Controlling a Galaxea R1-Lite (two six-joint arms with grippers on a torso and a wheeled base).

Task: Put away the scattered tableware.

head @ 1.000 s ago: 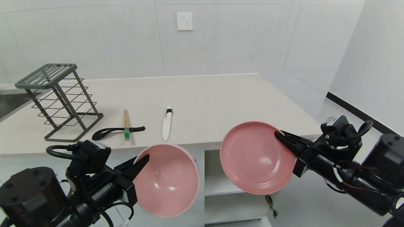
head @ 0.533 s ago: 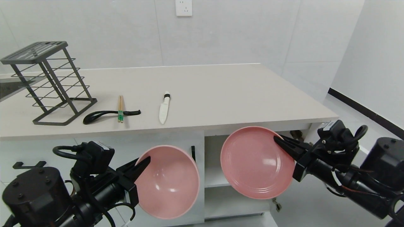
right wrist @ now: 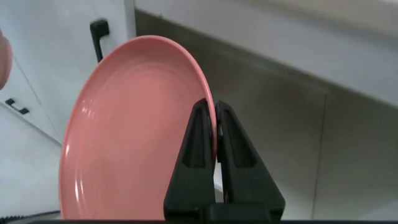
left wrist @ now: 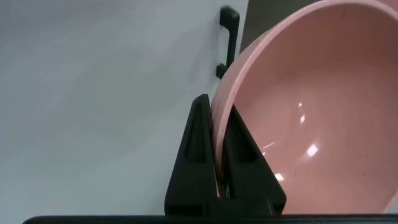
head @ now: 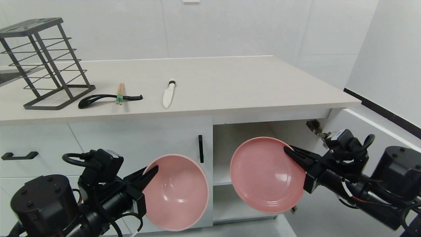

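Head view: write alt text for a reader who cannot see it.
The left end effector grips a pink bowl by its rim, and the right end effector grips a pink plate in front of an open cabinet compartment. On the counter above lie a black spoon, chopsticks, a white knife and a wire rack.

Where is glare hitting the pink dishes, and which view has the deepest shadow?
Head view: small white hotspots low inside the bowl and right of centre on the plate. Left wrist view: a few bright glints on the bowl's inner wall. Right wrist view: the plate shows only a faint sheen; the open cabinet interior behind it is dimmest.
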